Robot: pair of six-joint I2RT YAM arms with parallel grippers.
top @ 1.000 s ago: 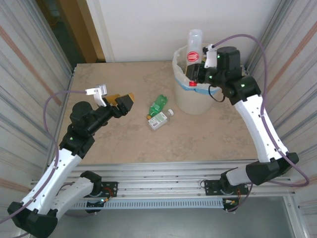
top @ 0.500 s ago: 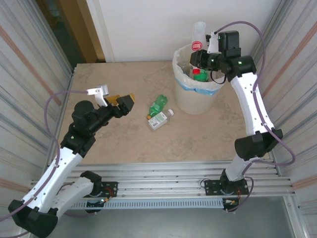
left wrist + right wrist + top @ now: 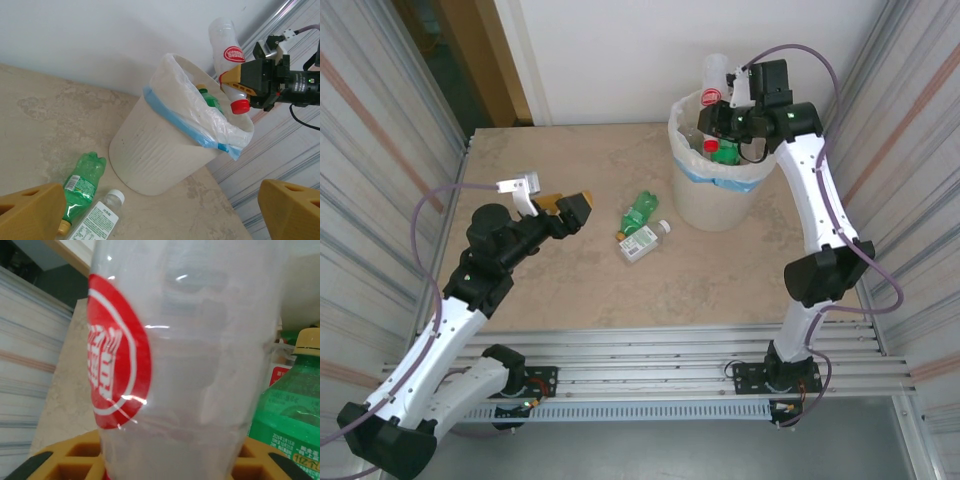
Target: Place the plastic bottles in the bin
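My right gripper (image 3: 719,118) is shut on a clear bottle (image 3: 714,78) with a red round label, held cap down over the far side of the cream bin (image 3: 712,205). Its red cap (image 3: 240,106) hangs just above the bag's rim. In the right wrist view this bottle (image 3: 200,365) stands between the yellow fingers (image 3: 65,462), with a green bottle (image 3: 287,410) below in the bin. On the table left of the bin lie a green bottle (image 3: 640,212) and a clear white-capped bottle (image 3: 642,243). My left gripper (image 3: 574,211) hovers open left of them, holding nothing.
The bin is lined with a translucent white bag with a blue edge (image 3: 180,120). Striped curtains close in on both sides, and a white wall stands right behind the bin. Bare beige tabletop (image 3: 570,160) stretches across the left and front.
The right arm has swung the held bottle a little back and left over the bin, with the forearm now reaching up from below. The left arm and the two table bottles have not moved.
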